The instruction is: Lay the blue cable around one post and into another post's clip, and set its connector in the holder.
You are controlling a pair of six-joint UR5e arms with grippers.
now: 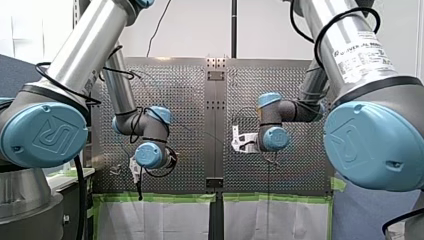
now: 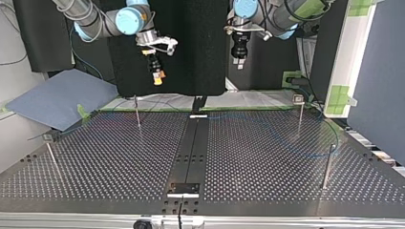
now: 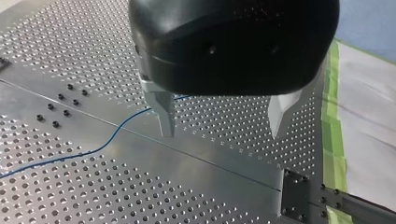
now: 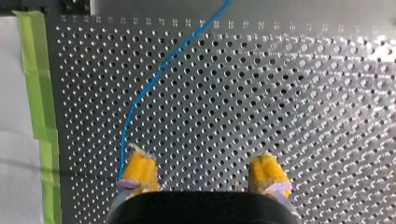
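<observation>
Blue cable (image 4: 161, 68) disappears under my right end effector (image 4: 201, 157).

Blue cable (image 4: 154, 79) on a grey, hole-dotted table (image 4: 289, 93)
The cable was bright blue; the metal table showed even rows of small dark holes, edged with green tape (image 4: 39, 93). My right gripper (image 4: 201, 158) had yellow pads (image 4: 140, 170); my left gripper (image 3: 222, 134) was black with silvery fingers (image 3: 163, 112).

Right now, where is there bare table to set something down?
Free: the top view's left half, between the black centre strip, the far post and the near post. Crowded: the right half, where the blue cable lies looped.
</observation>
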